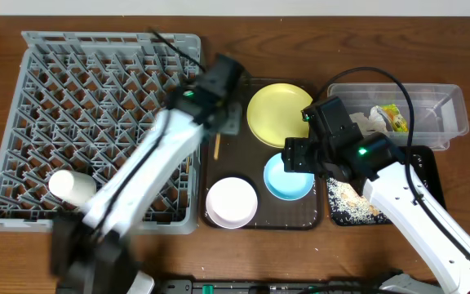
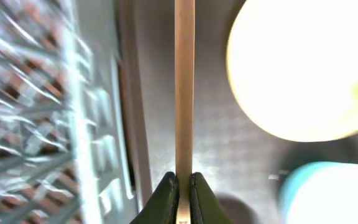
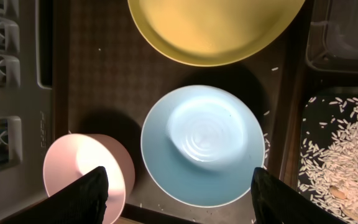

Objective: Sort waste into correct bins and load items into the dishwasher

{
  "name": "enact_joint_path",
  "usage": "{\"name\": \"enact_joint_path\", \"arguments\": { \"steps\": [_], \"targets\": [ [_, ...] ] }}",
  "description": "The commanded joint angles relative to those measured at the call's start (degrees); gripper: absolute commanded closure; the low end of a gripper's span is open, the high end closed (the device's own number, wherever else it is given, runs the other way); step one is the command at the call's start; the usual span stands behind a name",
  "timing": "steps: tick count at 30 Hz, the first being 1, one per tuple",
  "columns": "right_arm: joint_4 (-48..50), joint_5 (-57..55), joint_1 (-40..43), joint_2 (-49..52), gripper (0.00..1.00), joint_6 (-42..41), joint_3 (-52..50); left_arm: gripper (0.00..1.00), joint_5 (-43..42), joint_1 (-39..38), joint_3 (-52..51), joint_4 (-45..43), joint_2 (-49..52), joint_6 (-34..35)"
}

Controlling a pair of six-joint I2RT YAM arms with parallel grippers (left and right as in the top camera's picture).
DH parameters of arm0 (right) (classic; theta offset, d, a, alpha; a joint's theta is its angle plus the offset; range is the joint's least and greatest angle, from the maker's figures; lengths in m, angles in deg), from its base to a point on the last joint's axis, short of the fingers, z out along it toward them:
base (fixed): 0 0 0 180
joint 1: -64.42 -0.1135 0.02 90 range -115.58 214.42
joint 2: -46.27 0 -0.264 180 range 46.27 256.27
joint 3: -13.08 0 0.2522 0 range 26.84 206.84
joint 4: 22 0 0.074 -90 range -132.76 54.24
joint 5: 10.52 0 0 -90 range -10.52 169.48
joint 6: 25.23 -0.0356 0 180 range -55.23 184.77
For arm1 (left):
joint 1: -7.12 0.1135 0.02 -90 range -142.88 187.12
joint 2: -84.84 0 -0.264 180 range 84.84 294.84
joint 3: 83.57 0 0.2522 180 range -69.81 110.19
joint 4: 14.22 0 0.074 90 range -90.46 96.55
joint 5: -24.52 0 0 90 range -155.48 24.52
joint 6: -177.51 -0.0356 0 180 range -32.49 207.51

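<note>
Wooden chopstick [image 2: 184, 87] juts from the left claw [image 2: 183, 180], pinched tight; right claw [image 3: 180, 186] hangs spread over the blue bowl [image 3: 202, 144].

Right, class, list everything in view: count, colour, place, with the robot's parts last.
dish rack: one, grey, table's left
cup: one, white, rack's near-left corner
serving tray: one, dark brown, centre
plate: one, pale yellow, serving tray's far end
blue bowl: one, light blue, serving tray, near right
pink bowl: one, pinkish white, serving tray, near left
chopstick: one seen, wooden, held over serving tray's left edge
tub: one, clear, far right
tissue: one, white, in tub
wrapper: one, green-yellow, in tub
black tray: one, glossy black, beside tub, nearer
rice crumbs: many, white, in black tray
left gripper: one, dark, shut on chopstick
right gripper: one, dark, open above blue bowl
</note>
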Motion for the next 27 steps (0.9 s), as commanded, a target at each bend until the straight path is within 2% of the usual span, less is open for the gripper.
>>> {"name": "enact_joint_path", "arguments": {
  "steps": [1, 6, 16, 18, 21, 24, 27],
  "targets": [
    [-0.04, -0.52, -0.33, -0.26, 0.28, -0.42, 0.02, 0.92, 4.55, 1.64, 0.57, 1.99, -3.58, -3.3],
    [-0.07, -0.52, -0.33, -0.26, 0.28, -0.42, 0.02, 0.92, 11.69, 4.22, -2.1, 4.17, -3.06, -7.78],
    [-0.02, -0.52, -0.33, -0.26, 0.28, -0.42, 0.02, 0.92, 9.51, 7.74, -6.49, 2.08, 5.29, -5.84],
    [-0.04, -0.52, -0.33, -0.26, 0.28, -0.44, 0.02, 0.83, 7.8, 7.74, -6.43, 2.12, 5.38, -5.81],
    [0.0, -0.55, -0.33, -0.26, 0.28, -0.42, 0.02, 0.6, 5.42, 7.74, -4.37, 4.48, 4.17, -5.7],
    [-0.04, -0.55, -0.33, -0.26, 0.28, -0.42, 0.02, 0.57, 3.5, 7.63, -1.03, 8.55, 1.42, -4.07],
    [-0.09, -0.52, -0.33, -0.26, 0.28, -0.42, 0.02, 0.57, -3.43, 7.48, 0.28, 9.81, -2.67, -4.09]
  ]
}}
